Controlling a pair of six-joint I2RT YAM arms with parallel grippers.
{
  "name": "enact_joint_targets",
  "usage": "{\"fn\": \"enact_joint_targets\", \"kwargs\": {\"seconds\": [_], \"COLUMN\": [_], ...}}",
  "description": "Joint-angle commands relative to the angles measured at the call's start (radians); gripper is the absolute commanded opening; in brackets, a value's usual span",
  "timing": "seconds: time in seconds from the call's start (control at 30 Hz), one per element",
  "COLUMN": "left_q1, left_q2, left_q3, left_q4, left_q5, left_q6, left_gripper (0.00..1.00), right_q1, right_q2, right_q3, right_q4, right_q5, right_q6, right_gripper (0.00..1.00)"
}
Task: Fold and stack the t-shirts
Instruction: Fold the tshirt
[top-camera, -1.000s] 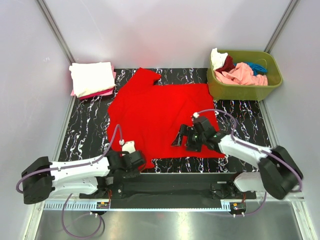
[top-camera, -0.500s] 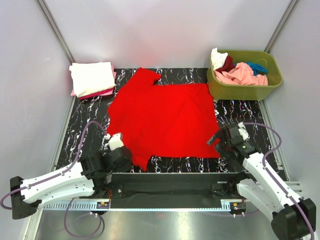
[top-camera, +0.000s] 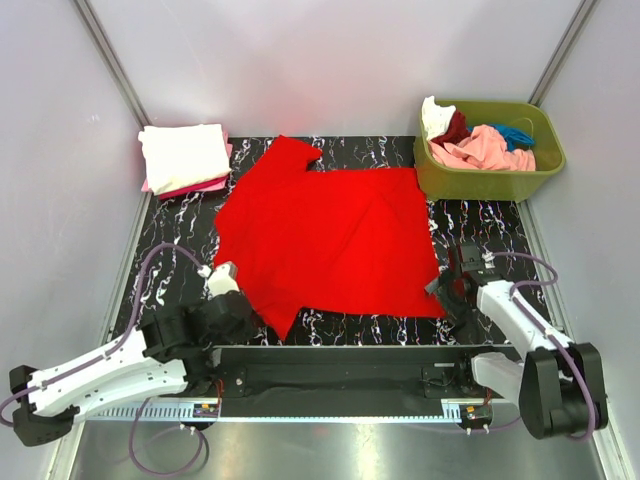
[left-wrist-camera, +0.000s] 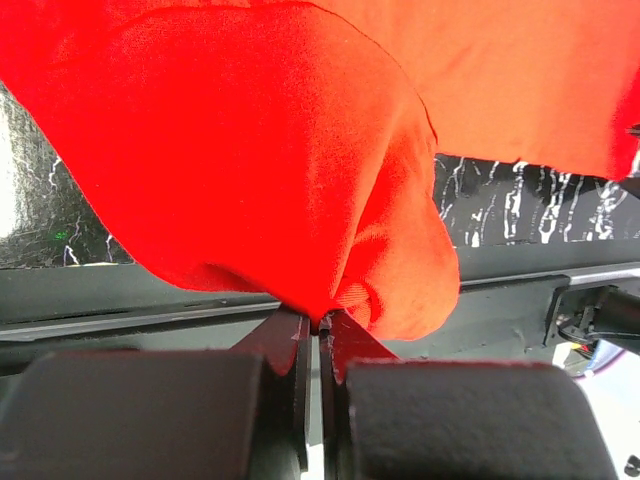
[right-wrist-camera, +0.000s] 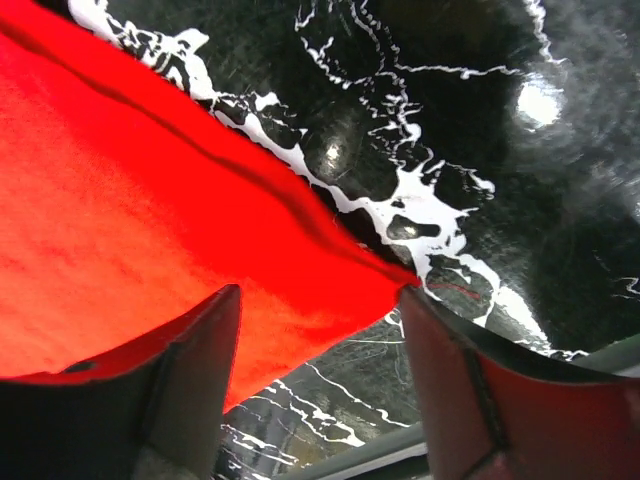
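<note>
A bright red t-shirt (top-camera: 325, 235) lies spread on the black marbled table. My left gripper (top-camera: 232, 308) sits at the shirt's near left corner and is shut on a bunched fold of the red cloth (left-wrist-camera: 330, 200). My right gripper (top-camera: 447, 292) is open at the shirt's near right corner; that corner (right-wrist-camera: 300, 280) lies between its two fingers. Folded cream-white (top-camera: 183, 155) and pink (top-camera: 205, 186) t-shirts are stacked at the back left. Pink (top-camera: 483, 148), dark red (top-camera: 456, 128) and teal (top-camera: 514, 133) t-shirts lie in the bin.
An olive-green plastic bin (top-camera: 480, 182) stands at the back right. The table's metal front rail (top-camera: 340, 365) runs along the near edge between the arm bases. White walls close in the left, back and right sides.
My left gripper has drawn back to the left with the shirt's near left corner. My right gripper has left the shirt's middle and moved right and nearer, to its near right corner.
</note>
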Motion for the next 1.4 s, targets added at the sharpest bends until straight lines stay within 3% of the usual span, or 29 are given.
{"fn": "enact_joint_targets", "kwargs": {"seconds": [0.0, 0.03, 0.07, 0.2, 0.4, 0.53, 0.7, 0.77, 0.9, 1.27, 1.37], "left_q1": [0.007, 0.008, 0.01, 0.014, 0.016, 0.019, 0.071, 0.124, 0.348, 0.698, 0.735], "left_q2": [-0.032, -0.038, -0.041, -0.049, -0.073, -0.044, 0.06, 0.15, 0.311, 0.682, 0.779], "left_q3": [0.027, 0.027, 0.027, 0.021, 0.043, 0.093, 0.174, 0.197, 0.221, 0.464, 0.525], "left_q4": [-0.01, -0.013, -0.014, -0.031, -0.07, -0.108, -0.082, -0.047, 0.03, 0.009, 0.012], "left_q5": [-0.002, -0.004, -0.005, -0.013, -0.016, -0.021, 0.031, 0.091, 0.384, 0.556, 0.587], "left_q6": [-0.013, -0.013, -0.013, -0.015, -0.018, 0.008, 0.161, 0.285, 0.488, 0.856, 0.907], "left_gripper": [0.0, 0.0, 0.0, 0.0, 0.0, 0.0, 0.0, 0.0, 0.0, 0.0, 0.0], "right_q1": [-0.012, -0.017, -0.018, -0.023, -0.023, -0.023, -0.023, -0.023, -0.023, -0.024, -0.026], "right_q2": [0.049, 0.081, 0.095, 0.129, 0.024, -0.143, -0.231, -0.204, -0.086, 0.264, 0.353], "right_q3": [0.0, -0.003, -0.003, 0.003, 0.003, 0.009, 0.081, 0.132, 0.222, 0.465, 0.518], "right_q4": [0.083, 0.094, 0.102, 0.107, 0.053, -0.03, -0.113, -0.116, -0.096, 0.027, 0.042], "right_q5": [-0.036, -0.052, -0.059, -0.069, -0.077, -0.099, -0.1, -0.123, -0.12, -0.108, -0.108], "right_q6": [-0.021, -0.022, -0.028, -0.034, -0.059, -0.059, -0.088, -0.102, -0.134, -0.208, -0.214], "right_gripper": [0.7, 0.66, 0.49, 0.2, 0.01, 0.0, 0.0, 0.0, 0.0, 0.0, 0.0]}}
